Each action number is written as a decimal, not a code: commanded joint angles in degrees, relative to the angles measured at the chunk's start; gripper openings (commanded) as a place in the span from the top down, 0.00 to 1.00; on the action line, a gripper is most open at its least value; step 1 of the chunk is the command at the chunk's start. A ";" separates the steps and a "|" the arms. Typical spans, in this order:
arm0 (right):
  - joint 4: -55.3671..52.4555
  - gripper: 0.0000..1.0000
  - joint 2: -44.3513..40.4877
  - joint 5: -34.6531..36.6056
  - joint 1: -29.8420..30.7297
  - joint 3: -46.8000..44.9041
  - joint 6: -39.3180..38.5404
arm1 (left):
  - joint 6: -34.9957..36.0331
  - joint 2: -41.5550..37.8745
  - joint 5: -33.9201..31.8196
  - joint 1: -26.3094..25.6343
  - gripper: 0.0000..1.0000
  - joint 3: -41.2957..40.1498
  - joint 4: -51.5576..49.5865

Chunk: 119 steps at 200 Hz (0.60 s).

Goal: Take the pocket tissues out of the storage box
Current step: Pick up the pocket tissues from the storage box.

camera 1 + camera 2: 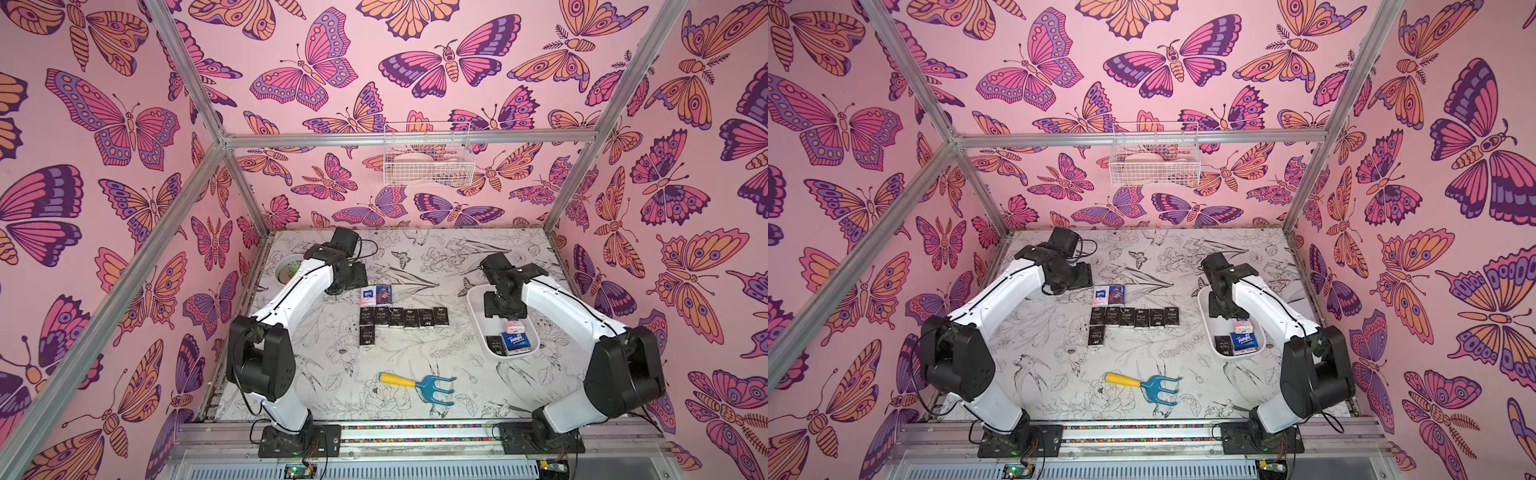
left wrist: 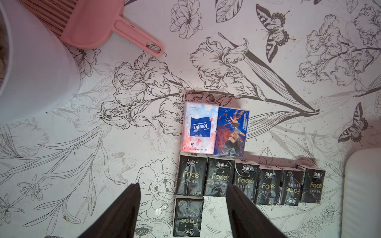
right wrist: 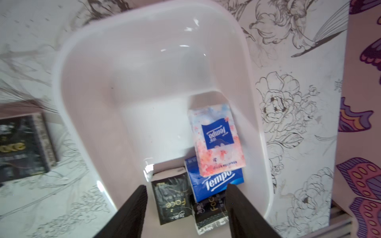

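Note:
The white storage box lies at the right of the table, and my right gripper hangs open just above its near end. Below it in the box lie several pocket tissues: a pink-white Tempo packet on top of a blue Tempo packet, and two black Face packets. More pocket tissues lie on the table, with a row of black Face packets, one below it and two coloured ones. My left gripper is open above these, holding nothing.
A blue hand rake with a yellow handle lies near the table's front. At the back left stand a round white pot and a pink dustpan. A white wire basket hangs on the back wall.

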 commanded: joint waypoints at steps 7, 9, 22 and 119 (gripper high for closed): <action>-2.59 0.35 4.13 7.85 0.11 -0.41 -2.25 | 0.18 -0.15 1.28 -0.75 0.28 0.00 -0.39; -2.54 0.36 4.57 8.03 0.16 -0.37 -2.35 | 0.20 -0.08 1.29 -0.78 0.28 -0.01 -0.34; -2.70 0.36 6.15 8.79 0.10 -0.03 -3.04 | 0.31 0.19 1.37 -0.94 0.28 0.00 -0.39; -0.96 0.32 13.62 10.94 0.47 0.43 -7.53 | 0.73 1.10 1.65 -0.88 0.28 1.04 -0.25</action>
